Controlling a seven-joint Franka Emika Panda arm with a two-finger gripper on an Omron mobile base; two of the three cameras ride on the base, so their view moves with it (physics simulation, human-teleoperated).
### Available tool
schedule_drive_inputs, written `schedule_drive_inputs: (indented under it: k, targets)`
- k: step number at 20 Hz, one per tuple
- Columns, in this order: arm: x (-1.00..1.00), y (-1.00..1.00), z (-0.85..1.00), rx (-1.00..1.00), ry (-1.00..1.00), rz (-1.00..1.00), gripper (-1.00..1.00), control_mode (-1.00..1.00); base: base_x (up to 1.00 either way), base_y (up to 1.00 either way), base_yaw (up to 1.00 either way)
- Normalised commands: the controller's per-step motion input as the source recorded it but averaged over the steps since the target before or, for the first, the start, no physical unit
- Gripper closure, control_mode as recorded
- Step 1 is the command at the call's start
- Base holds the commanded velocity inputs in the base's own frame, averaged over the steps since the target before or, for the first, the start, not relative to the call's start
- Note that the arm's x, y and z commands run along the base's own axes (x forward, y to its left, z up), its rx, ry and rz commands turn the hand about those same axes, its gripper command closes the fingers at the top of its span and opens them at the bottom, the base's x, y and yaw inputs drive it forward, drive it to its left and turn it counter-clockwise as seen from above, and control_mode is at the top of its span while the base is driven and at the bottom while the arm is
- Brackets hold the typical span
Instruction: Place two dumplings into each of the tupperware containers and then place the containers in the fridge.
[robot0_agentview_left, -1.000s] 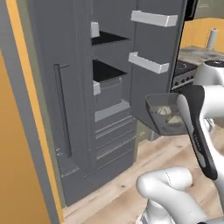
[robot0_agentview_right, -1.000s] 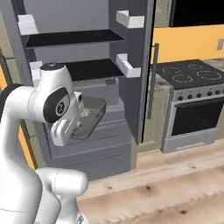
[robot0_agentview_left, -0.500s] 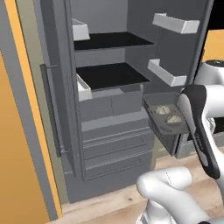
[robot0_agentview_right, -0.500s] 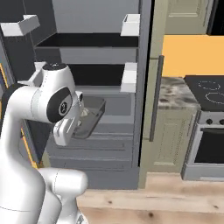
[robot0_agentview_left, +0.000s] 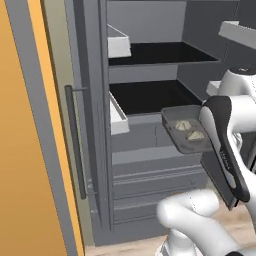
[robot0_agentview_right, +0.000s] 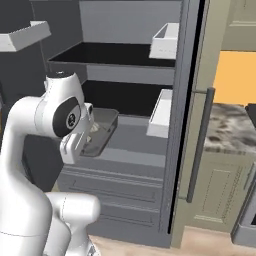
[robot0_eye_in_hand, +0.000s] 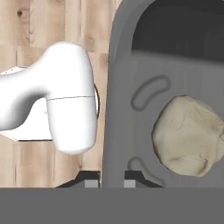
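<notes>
Tupperware container (robot0_agentview_left: 187, 134), its rim pinched between the gripper (robot0_eye_in_hand: 111, 175) fingers and holding two dumplings (robot0_agentview_left: 188, 130) beyond them, should stay level while being eased forward onto the open fridge (robot0_agentview_left: 150, 95) shelf ahead.

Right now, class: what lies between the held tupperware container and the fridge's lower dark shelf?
Nothing: in the left base view the tupperware container, holding two dumplings, hangs before the fridge shelf with bare air between them.
</notes>
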Motion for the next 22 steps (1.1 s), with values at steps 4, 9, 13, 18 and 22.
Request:
schedule_drive_inputs:
  k: [4,9,13,18,22]
  targets:
    - [0.00,0.00,0.00,0.00,0.00,0.00,1.00,1.00,0.72,-0.16,0.00]
    - [0.00,0.00,0.00,0.00,0.00,0.00,1.00,1.00,0.75,-0.23,0.00]
    - [0.00,0.00,0.00,0.00,0.00,0.00,1.00,1.00,0.68,-0.20,0.00]
    - [0.00,0.00,0.00,0.00,0.00,0.00,1.00,1.00,0.42,-0.09,0.02]
    - [0.46,0.00,-0.34,0.03,-0.13,0.02,1.00,-1.00,0.00,0.00,0.00]
